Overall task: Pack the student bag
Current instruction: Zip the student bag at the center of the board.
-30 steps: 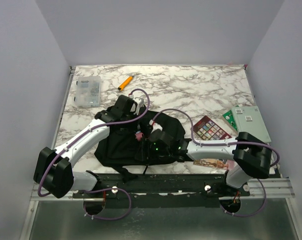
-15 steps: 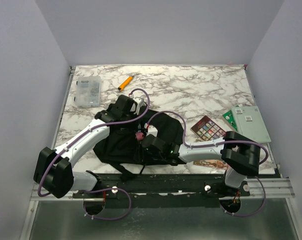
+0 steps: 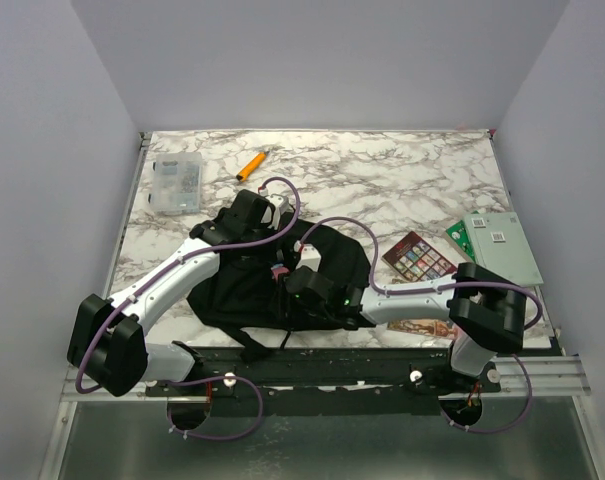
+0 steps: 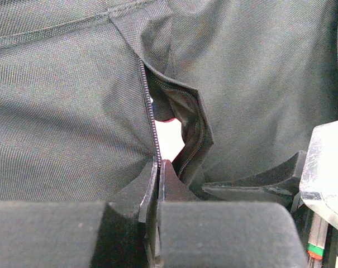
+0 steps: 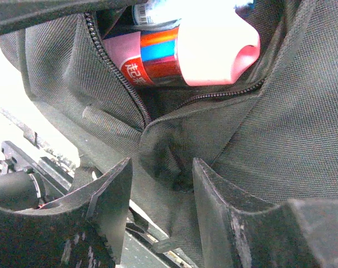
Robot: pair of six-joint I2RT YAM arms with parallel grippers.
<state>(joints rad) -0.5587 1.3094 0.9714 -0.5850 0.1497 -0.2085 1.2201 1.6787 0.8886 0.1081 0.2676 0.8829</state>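
Lying at the near edge of the table, the student bag is part-unzipped with a pink-capped bottle inside. The left gripper pinches its zip edge shut-jawed; the right gripper straddles a fabric fold, jaws half apart, grip unclear. An orange marker and clear box lie unpacked.

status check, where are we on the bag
Left gripper shut on student bag zipper edge. Right gripper open, straddling a fabric fold. Zipper part open, pink-capped tube inside. No obstruction seen.
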